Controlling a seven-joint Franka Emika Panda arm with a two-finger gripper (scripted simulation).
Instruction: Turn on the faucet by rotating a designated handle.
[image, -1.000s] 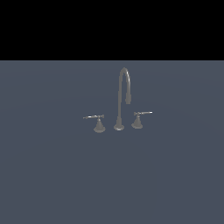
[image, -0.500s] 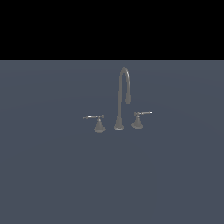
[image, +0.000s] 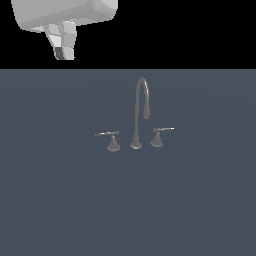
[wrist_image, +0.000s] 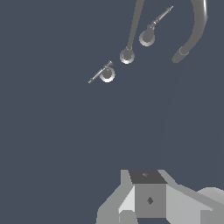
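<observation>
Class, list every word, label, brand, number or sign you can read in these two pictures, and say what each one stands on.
None: no readable text appears in either view.
The faucet and its two handles are plain grey metal, unmarked.
The surface is bare grey-blue.
The arm is plain white.
The end effector shows only a small dark diamond mark, not a letter or number.

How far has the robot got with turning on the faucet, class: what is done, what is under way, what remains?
Done: nothing shows on the faucet itself; both lever handles stick out sideways, untouched. Under way: the arm sits at the top of the exterior view, far from the faucet, and the claw is well short of either handle in the wrist view. Left: reaching a handle, engaging it and rotating it.
</observation>
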